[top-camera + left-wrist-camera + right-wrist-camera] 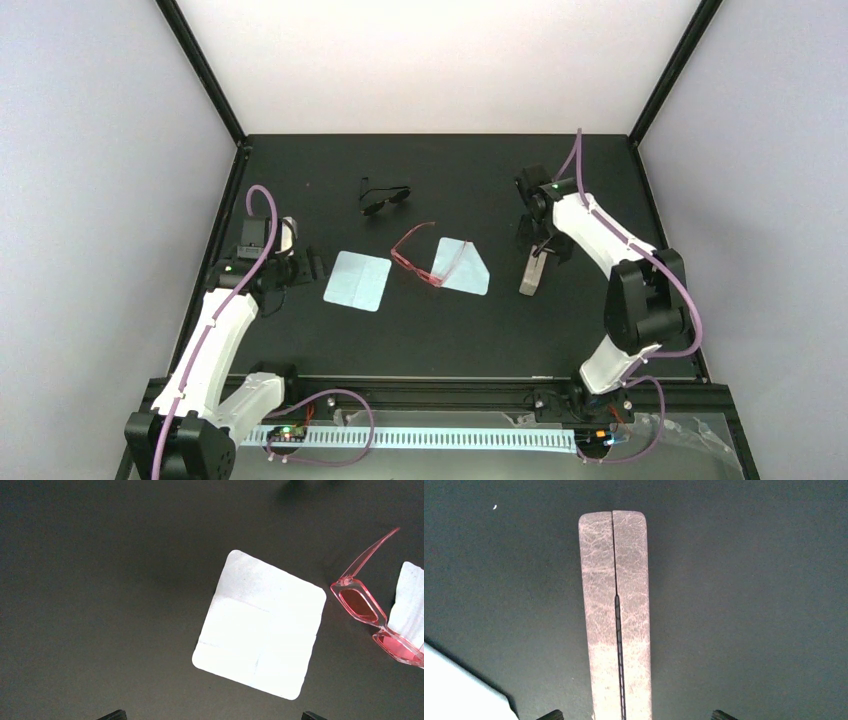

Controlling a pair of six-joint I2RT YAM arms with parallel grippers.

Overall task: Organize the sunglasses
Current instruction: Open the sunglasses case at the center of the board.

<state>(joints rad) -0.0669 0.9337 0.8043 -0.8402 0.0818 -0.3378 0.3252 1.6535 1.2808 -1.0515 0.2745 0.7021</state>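
The sunglasses [424, 257], with a thin red-pink frame, lie on the black table between two white cloths, arms unfolded. In the left wrist view they show at the right edge [372, 611]. My left gripper [308, 266] is open and empty, just left of the left white cloth [357, 280]; only its fingertips [114, 715] show, wide apart, with that cloth [260, 625] ahead of them. My right gripper [545, 246] is open above a long pinkish-grey case [533, 272]. The case [616, 605] stands on its edge between the spread fingertips [723, 714].
A black dark-lensed pair of glasses [384, 196] lies at the back centre. The second white cloth [466, 266] lies partly under the red-pink pair; its corner shows in the right wrist view [459, 692]. Black frame posts stand at the table's back corners.
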